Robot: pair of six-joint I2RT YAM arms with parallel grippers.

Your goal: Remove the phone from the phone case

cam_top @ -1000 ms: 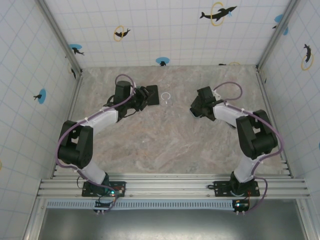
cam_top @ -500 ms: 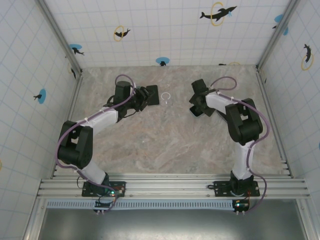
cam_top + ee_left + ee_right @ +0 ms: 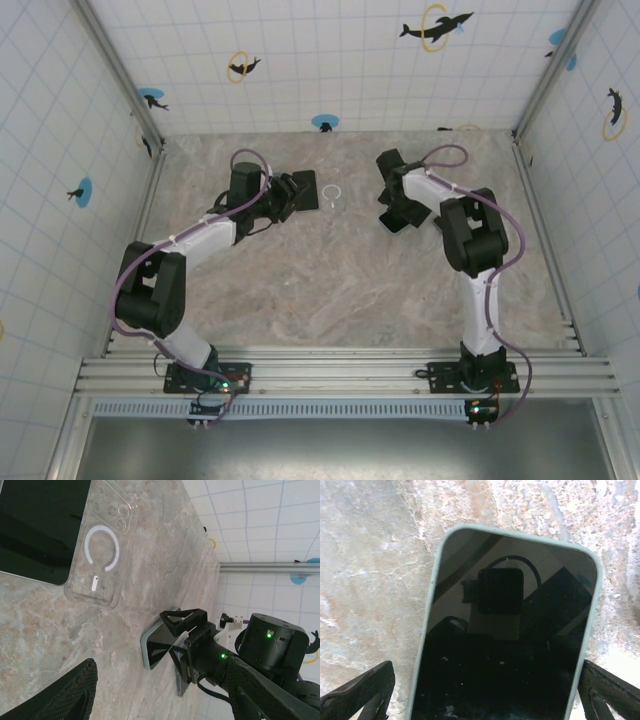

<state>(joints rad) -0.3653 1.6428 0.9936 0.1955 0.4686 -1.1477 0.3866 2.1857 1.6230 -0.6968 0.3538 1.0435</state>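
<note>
I see a marble-patterned desk (image 3: 330,290). My right end effector (image 3: 485,677) hovers right of centre, released, fingers (image 3: 355,695) spread wide either side of the phone (image 3: 505,630), which lies flat, screen up, inside its pale green phone case (image 3: 145,650). My left end effector (image 3: 292,193) sits at far centre-left; I cannot tell its grip. Just beside it lie a black phone (image 3: 40,525), then a clear case (image 3: 100,555).

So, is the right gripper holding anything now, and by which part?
Nothing is held. The right gripper is open, its fingers on either side of the cased phone, which lies flat on the table.
</note>
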